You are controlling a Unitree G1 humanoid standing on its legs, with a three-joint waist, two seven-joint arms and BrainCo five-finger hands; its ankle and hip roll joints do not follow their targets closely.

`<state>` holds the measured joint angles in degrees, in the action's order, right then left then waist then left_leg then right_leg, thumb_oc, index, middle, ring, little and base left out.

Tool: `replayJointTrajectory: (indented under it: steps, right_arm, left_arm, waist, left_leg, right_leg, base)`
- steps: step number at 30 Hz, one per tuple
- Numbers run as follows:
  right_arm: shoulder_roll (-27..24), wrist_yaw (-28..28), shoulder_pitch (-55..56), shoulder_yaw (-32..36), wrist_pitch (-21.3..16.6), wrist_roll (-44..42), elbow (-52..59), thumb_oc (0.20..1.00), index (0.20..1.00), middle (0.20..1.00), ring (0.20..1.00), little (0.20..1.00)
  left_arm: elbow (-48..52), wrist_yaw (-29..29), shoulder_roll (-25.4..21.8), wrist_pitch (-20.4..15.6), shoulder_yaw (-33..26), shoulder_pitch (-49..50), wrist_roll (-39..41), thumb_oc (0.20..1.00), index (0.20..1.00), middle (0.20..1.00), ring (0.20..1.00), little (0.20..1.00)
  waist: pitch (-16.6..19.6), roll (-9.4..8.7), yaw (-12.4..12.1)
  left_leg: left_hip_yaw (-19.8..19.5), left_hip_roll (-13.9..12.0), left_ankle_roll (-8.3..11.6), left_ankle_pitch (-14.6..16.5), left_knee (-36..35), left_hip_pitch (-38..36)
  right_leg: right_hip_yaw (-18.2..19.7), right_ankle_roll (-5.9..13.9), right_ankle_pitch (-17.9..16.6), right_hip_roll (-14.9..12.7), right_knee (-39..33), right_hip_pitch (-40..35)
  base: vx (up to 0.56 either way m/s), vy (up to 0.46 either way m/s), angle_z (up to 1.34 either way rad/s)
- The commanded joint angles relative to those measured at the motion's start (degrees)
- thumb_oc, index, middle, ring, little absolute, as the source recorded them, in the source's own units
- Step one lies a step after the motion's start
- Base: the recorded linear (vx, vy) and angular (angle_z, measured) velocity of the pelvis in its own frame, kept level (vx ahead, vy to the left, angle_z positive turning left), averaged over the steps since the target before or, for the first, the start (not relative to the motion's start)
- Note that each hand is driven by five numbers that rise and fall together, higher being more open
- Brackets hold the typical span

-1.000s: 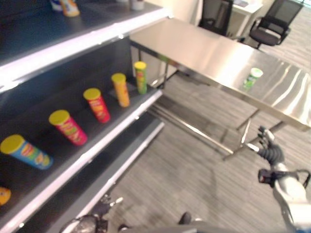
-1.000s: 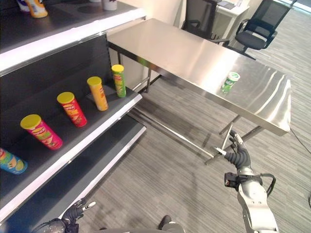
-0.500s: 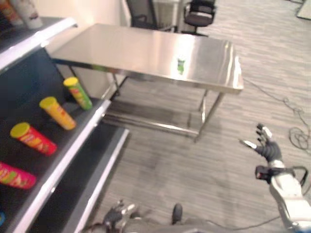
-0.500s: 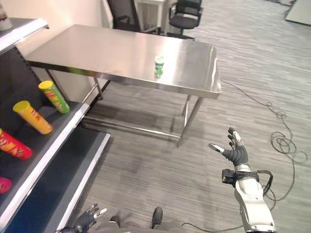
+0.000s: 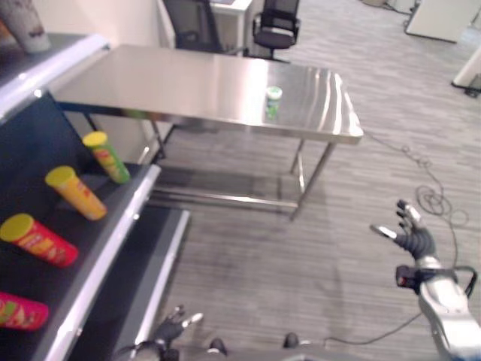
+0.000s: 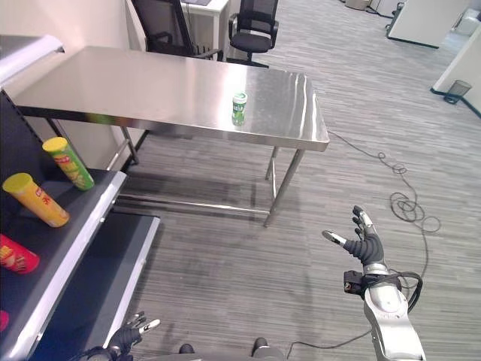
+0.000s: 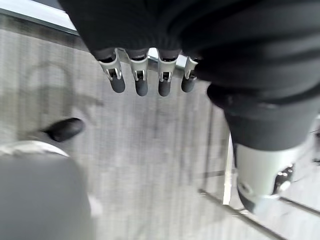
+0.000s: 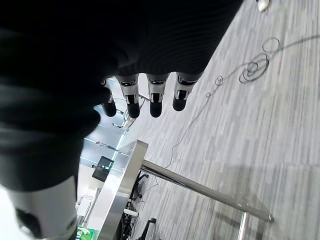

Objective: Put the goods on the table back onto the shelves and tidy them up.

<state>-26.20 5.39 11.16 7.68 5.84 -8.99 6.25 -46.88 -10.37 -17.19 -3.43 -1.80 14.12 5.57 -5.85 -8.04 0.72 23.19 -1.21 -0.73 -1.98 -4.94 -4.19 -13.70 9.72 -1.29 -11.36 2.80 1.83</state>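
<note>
Silver fingers spread wide, our right hand (image 6: 365,244) is raised over the grey carpet (image 6: 225,256) at the lower right of the head views, thumb out to the side and palm holding nothing. Our left hand (image 6: 129,335) hangs low at the bottom edge beside the shelf unit (image 6: 75,226), its fingers loose and empty too.

From the left wrist view we see those fingers (image 7: 140,82) hanging straight in a row over the carpet. The right wrist view shows its own fingers (image 8: 155,102) likewise straight, and past them the steel table's edge and legs from below, with black cables (image 8: 252,70) coiled on the floor.

Nearer to us on the left, tall snack tubes stand upright on the dark middle shelf: a red one (image 5: 39,241), a yellow one (image 6: 36,199) and a green one (image 6: 69,162), each with a yellow lid. The left eye view also takes in a pink-red tube (image 5: 19,310) lower on that shelf.

Beyond stands the steel table (image 6: 150,83), well apart from both hands. On it, near its right end, stands one small green can (image 6: 239,108) with a pale lid, upright and alone. Farthest back, two black office chairs (image 6: 254,26) sit behind the table.
</note>
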Motion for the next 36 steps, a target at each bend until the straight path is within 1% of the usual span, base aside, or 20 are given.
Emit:
replayJointTrajectory:
  steps: [1, 2, 3, 5, 6, 7, 8, 12, 17, 20, 24, 26, 28, 29, 31, 32, 33, 34, 35, 36]
  right_arm:
    - [-2.15, 1.44, -8.62, 2.69, -2.55, -0.16, -0.52, 1.0, 1.0, 1.0, 1.0, 1.0]
    - [-1.97, 2.34, -10.71, 2.37, -2.69, -0.97, -2.17, 1.0, 1.0, 1.0, 1.0, 1.0]
    - [-1.97, 2.35, -10.81, 2.35, -2.73, -0.98, -2.24, 1.0, 1.0, 1.0, 1.0, 1.0]
    - [-1.97, 2.83, -12.19, 1.79, -3.28, -1.41, -3.6, 1.0, 1.0, 1.0, 1.0, 1.0]
    - [-1.93, 3.34, -12.77, 1.83, -3.36, -1.16, -3.89, 1.0, 1.0, 1.0, 1.0, 1.0]
    - [-4.9, 1.58, -7.19, 10.13, -5.56, -2.56, -4.5, 1.0, 1.0, 1.0, 1.0, 1.0]
    - [-6.52, 2.38, -6.62, 10.34, -4.67, 0.09, -4.51, 1.0, 1.0, 1.0, 1.0, 1.0]
    - [-6.25, 2.49, -5.97, 11.6, -4.89, 0.99, -2.86, 1.0, 1.0, 1.0, 1.0, 1.0]
    - [-6.2, 2.1, -5.18, 12.4, -4.99, 0.63, -2.56, 1.0, 1.0, 1.0, 1.0, 1.0]
    - [-6.5, 1.62, -5.13, 12.7, -5.73, -0.07, -2.56, 1.0, 1.0, 1.0, 1.0, 1.0]
    - [-7.08, 0.95, -5.79, 11.89, -5.66, -0.38, -2.7, 1.0, 1.0, 1.0, 1.0, 1.0]
    - [-7.28, 0.73, -6.39, 11.39, -5.54, -0.72, -2.8, 1.0, 1.0, 1.0, 1.0, 1.0]
    - [-9.08, 0.5, -7.9, 9.82, -5.14, -0.46, -3.32, 1.0, 1.0, 1.0, 1.0, 1.0]
    - [-9.57, 0.39, -8.54, 9.31, -5.03, -0.54, -3.22, 1.0, 1.0, 1.0, 1.0, 1.0]
    - [-10.48, 1.12, -9.94, 8.47, -4.89, -1.21, -3.17, 1.0, 1.0, 1.0, 1.0, 1.0]
    - [-11.32, 1.62, -11.48, 8.01, -4.74, -1.69, -3.38, 1.0, 1.0, 1.0, 1.0, 1.0]
    - [-11.31, 1.61, -11.51, 8.03, -4.74, -1.69, -3.39, 1.0, 1.0, 1.0, 1.0, 1.0]
    - [-11.69, 1.95, -12.44, 7.84, -4.63, -2.06, -3.63, 1.0, 1.0, 1.0, 1.0, 1.0]
    - [-11.86, 2.21, -12.9, 7.93, -4.37, -2.3, -3.87, 1.0, 1.0, 1.0, 1.0, 1.0]
    - [-12.09, 2.15, -12.99, 8.07, -4.17, -2.58, -3.81, 1.0, 1.0, 1.0, 1.0, 1.0]
  left_arm:
    - [0.64, -0.7, -1.18, -1.4, 0.69, -2.32, -2.71, 1.0, 1.0, 1.0, 1.0, 1.0]
    - [-0.44, -0.5, -1.73, -1.39, 0.76, -2.22, -2.89, 1.0, 1.0, 1.0, 1.0, 1.0]
    - [-0.48, -0.5, -1.74, -1.4, 0.73, -2.29, -2.89, 1.0, 1.0, 1.0, 1.0, 1.0]
    - [-0.76, -0.26, -2.56, -1.63, 0.93, -2.61, -2.54, 1.0, 1.0, 1.0, 1.0, 1.0]
    - [-0.53, -0.25, -2.81, -1.76, 1.01, -2.47, -2.36, 1.0, 1.0, 1.0, 1.0, 1.0]
    - [1.95, -2.01, 0.06, -2.17, -0.39, 1.94, -3.48, 1.0, 1.0, 1.0, 1.0, 1.0]
    - [2.03, -2.08, -0.34, -2.12, -0.27, 1.86, -3.68, 1.0, 1.0, 1.0, 1.0, 1.0]
    - [2.29, -2.19, -0.64, -1.83, 0.21, 1.8, -3.96, 1.0, 1.0, 1.0, 1.0, 1.0]
    - [2.53, -2.19, -0.33, -1.85, 0.23, 1.78, -3.62, 1.0, 1.0, 1.0, 1.0, 1.0]
    - [3.26, -2.68, -0.03, -2.02, 0.76, 1.88, -3.57, 1.0, 1.0, 1.0, 1.0, 1.0]
    - [4.97, -2.79, 0.2, -2.03, 1.12, 1.89, -2.92, 1.0, 1.0, 1.0, 1.0, 1.0]
    - [5.46, -2.85, 0.0, -2.07, 1.28, 1.53, -2.74, 1.0, 1.0, 1.0, 1.0, 1.0]
    - [6.39, -2.9, -0.83, -1.95, 1.98, 1.01, -1.89, 1.0, 1.0, 1.0, 1.0, 1.0]
    - [6.34, -2.66, -1.11, -1.91, 2.0, 0.79, -1.59, 1.0, 1.0, 1.0, 1.0, 1.0]
    - [6.27, -2.61, -1.72, -1.67, 2.48, 0.73, -0.9, 1.0, 1.0, 1.0, 1.0, 1.0]
    - [6.14, -2.93, -2.29, -1.25, 3.59, 0.98, -0.72, 1.0, 1.0, 1.0, 1.0, 1.0]
    - [6.14, -2.93, -2.3, -1.25, 3.59, 0.95, -0.72, 1.0, 1.0, 1.0, 1.0, 1.0]
    - [5.56, -3.05, -2.35, -1.09, 4.44, 0.96, -0.93, 1.0, 1.0, 1.0, 1.0, 1.0]
    - [5.25, -3.14, -2.38, -0.92, 4.92, 1.02, -0.94, 1.0, 1.0, 1.0, 1.0, 1.0]
    - [4.64, -3.37, -2.26, -0.68, 5.01, 1.34, -0.93, 1.0, 1.0, 1.0, 1.0, 1.0]
  waist:
    - [-1.26, 0.66, -3.26]
    - [-1.5, 1.04, -4.19]
    - [-1.42, 0.99, -4.13]
    - [-1.48, 1.47, -5.02]
    - [-1.33, 1.56, -5.6]
    - [1.56, 3.21, -3.75]
    - [1.31, 3.38, -3.63]
    - [1.3, 3.97, -3.01]
    - [1.51, 4.36, -2.78]
    - [1.7, 4.7, -2.7]
    - [1.78, 4.81, -2.8]
    - [1.59, 4.87, -2.86]
    - [0.4, 4.42, -3.46]
    - [0.07, 4.14, -3.61]
    - [-1.43, 3.68, -4.4]
    - [-3.73, 3.07, -5.83]
    - [-3.62, 2.97, -5.7]
    - [-4.63, 2.67, -6.38]
    - [-4.93, 2.42, -6.47]
    - [-4.68, 2.47, -6.6]
  left_leg:
    - [-2.79, -2.39, 2.5, 0.68, -0.06, -0.52]
    - [-2.27, -2.93, 2.32, 0.57, -0.06, -0.47]
    - [-2.29, -2.89, 2.29, 0.45, -0.06, -0.27]
    - [-2.43, -3.43, 1.83, -0.79, -0.06, 0.65]
    - [-2.4, -3.72, 1.71, -1.08, -0.06, 0.95]
    - [-4.07, -5.39, 5.39, 1.27, -0.06, -4.23]
    - [-4.21, -5.5, 5.57, 1.29, -0.06, -4.64]
    - [-4.35, -5.07, 5.26, 1.53, -0.06, -4.63]
    - [-4.18, -4.81, 5.22, 1.88, -0.06, -5.2]
    - [-3.95, -4.79, 5.26, 2.01, -0.06, -5.46]
    - [-3.41, -4.79, 5.37, 2.15, -0.06, -5.95]
    - [-3.08, -5.0, 5.59, 1.74, -0.05, -6.31]
    - [-3.62, -6.71, 6.68, 1.47, 6.44, -4.23]
    - [-4.3, -7.54, 7.26, 0.68, 10.13, -2.69]
    - [-7.25, -10.03, 8.4, -3.38, 20.69, 2.05]
    - [-11.33, -10.49, 8.77, -6.57, 31.21, 6.95]
    - [-11.41, -10.36, 8.71, -6.76, 31.09, 7.15]
    - [-13.54, -9.31, 8.78, -7.59, 34.37, 9.57]
    - [-13.49, -9.34, 8.45, -7.43, 33.42, 12.04]
    - [-12.76, -9.52, 7.77, -6.39, 29.59, 13.79]
  right_leg:
    - [-4.62, 4.05, -12.01, -4.91, 1.53, -0.41]
    - [-6.39, 3.82, -11.3, -5.47, 3.96, -1.14]
    - [-6.4, 3.8, -11.39, -5.5, 3.92, -0.97]
    - [-5.72, 3.62, -9.98, -4.52, 8.73, -1.35]
    - [-5.68, 3.45, -9.12, -4.27, 9.85, -1.85]
    - [-9.87, -0.1, -4.15, 3.03, -7.09, -7.85]
    - [-9.9, -0.29, -3.83, 3.16, -6.85, -8.18]
    - [-9.25, -0.54, -3.52, 3.06, -6.0, -7.69]
    - [-9.11, -0.58, -3.41, 3.01, -6.05, -8.03]
    - [-9.08, -0.67, -3.21, 3.13, -6.18, -8.26]
    - [-9.03, -0.63, -3.29, 3.13, -6.45, -8.54]
    - [-8.61, -0.81, -2.91, 3.36, -5.91, -8.23]
    - [-7.77, -2.01, -1.93, 4.22, -5.5, -8.62]
    - [-7.59, -2.7, -1.57, 4.74, -5.58, -8.77]
    - [-7.13, -4.76, -0.27, 6.5, -5.72, -10.2]
    - [-6.56, -6.8, 0.92, 8.0, -5.61, -12.22]
    - [-6.68, -6.8, 0.87, 7.89, -5.6, -12.05]
    - [-6.74, -7.14, 1.5, 7.85, -5.14, -12.36]
    - [-7.25, -6.92, 1.78, 7.63, -5.28, -12.59]
    - [-7.45, -6.57, 1.9, 7.79, -5.83, -13.18]
  base:
    - [-0.13, 0.013, -0.22]
    - [-0.11, 0.011, -0.23]
    - [-0.11, 0.029, -0.29]
    - [-0.12, 0.031, -0.08]
    - [-0.15, 0.034, 0.03]
    - [-0.07, 0.005, -0.01]
    - [-0.03, -0.007, 0.07]
    - [0.05, -0.004, -0.16]
    - [0.04, 0.006, -0.01]
    - [0.03, -0.008, -0.01]
    - [0.03, -0.028, -0.04]
    - [0.0, -0.058, -0.06]
    - [-0.01, -0.154, -0.03]
    - [0.0, -0.214, -0.09]
    - [0.01, -0.289, -0.1]
    - [0.0, -0.254, 0.14]
    - [0.02, -0.233, 0.26]
    - [0.05, -0.085, 0.17]
    - [0.11, -0.098, -0.04]
    - [0.32, -0.019, 0.15]
